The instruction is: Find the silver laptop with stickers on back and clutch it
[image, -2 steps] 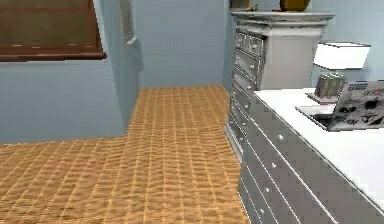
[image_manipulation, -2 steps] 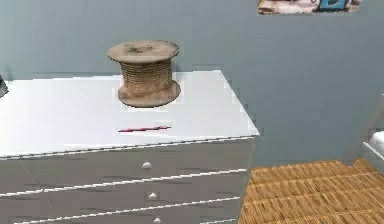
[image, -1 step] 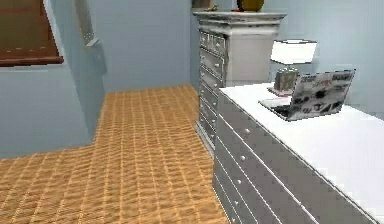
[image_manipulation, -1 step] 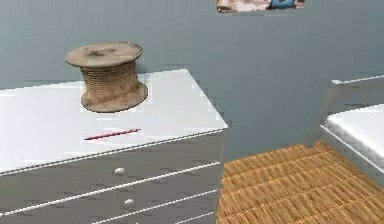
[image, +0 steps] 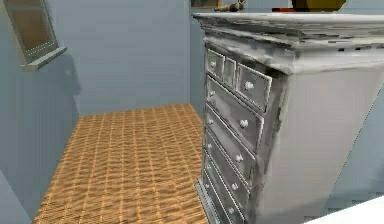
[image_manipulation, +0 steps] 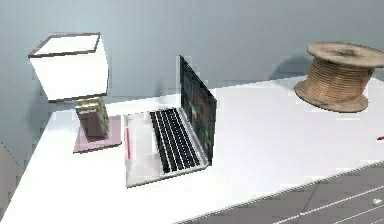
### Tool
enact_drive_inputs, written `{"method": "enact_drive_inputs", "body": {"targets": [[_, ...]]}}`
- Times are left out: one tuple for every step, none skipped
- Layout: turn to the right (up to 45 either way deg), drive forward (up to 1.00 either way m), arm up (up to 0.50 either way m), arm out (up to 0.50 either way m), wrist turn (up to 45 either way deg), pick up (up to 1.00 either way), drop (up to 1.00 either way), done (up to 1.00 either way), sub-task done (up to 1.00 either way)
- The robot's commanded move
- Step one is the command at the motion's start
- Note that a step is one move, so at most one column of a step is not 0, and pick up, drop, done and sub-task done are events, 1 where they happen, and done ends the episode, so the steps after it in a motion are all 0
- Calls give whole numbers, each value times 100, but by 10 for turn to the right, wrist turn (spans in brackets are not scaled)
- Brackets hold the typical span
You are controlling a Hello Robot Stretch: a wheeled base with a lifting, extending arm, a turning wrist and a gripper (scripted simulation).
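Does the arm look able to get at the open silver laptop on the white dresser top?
Probably yes: the open silver laptop lies on the arm's side, the white-shaded lamp beside it, the wooden spool far off, nothing over it.

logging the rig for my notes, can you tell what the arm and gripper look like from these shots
No, their colours, shapes and markings can't be told from these pictures. What the arm side view gives is a white dresser top bearing an open silver laptop, a lamp with a white shade and a wooden spool.
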Motion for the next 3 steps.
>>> {"method": "enact_drive_inputs", "body": {"targets": [[0, 0, 50, 0, 0, 0, 0, 0, 0], [0, 0, 38, 0, 0, 0, 0, 0, 0], [0, 0, 0, 10, 0, 0, 0, 0, 0]]}}
